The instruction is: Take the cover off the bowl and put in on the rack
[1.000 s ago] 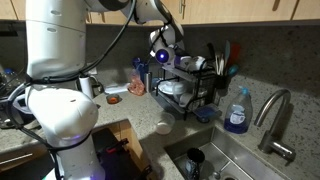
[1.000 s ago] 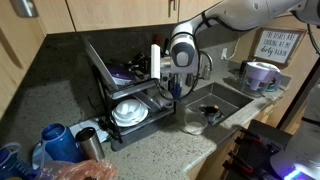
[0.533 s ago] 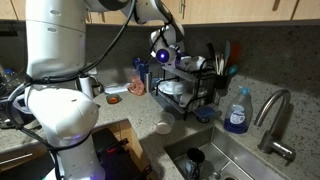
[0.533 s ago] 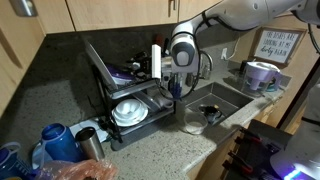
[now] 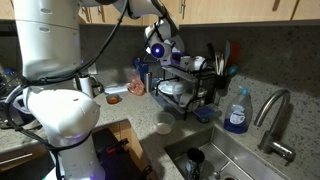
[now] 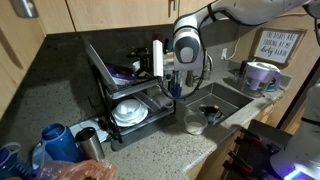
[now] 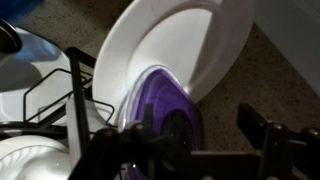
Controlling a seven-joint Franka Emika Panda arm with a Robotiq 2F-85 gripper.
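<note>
Wrist view looks roughly level past the gripper [image 7: 195, 142], whose two dark fingers [image 7: 272, 140] stand wide apart at the bottom edge with nothing clamped between them. Just beyond the fingertips the cover [image 7: 185, 45], a round white disc, stands on edge among the black wires of the rack [image 7: 60, 95]. A purple dish [image 7: 168, 112] lies just under the cover, in the gap between the fingers. White dishes [image 7: 28, 160] sit in the lower left corner.

In both exterior views the gripper [image 6: 173, 82] hangs over the upper tier of the rack [image 6: 125, 100], with the upright cover [image 6: 157, 58] close beside it on that tier; whether they touch cannot be told. The bowl [image 6: 195, 123] sits uncovered on the counter [image 6: 150, 150], well below the gripper, in front of the rack and next to the sink [image 6: 222, 100]. From the opposite side the bowl [image 5: 162, 127] shows as a small pale round shape on the counter, in front of the rack [image 5: 190, 88].

A framed sign [image 6: 277, 45] on the wall carries dark lettering. A blue soap bottle [image 5: 237, 112] stands by the faucet [image 5: 275, 120]; its label cannot be made out.
</note>
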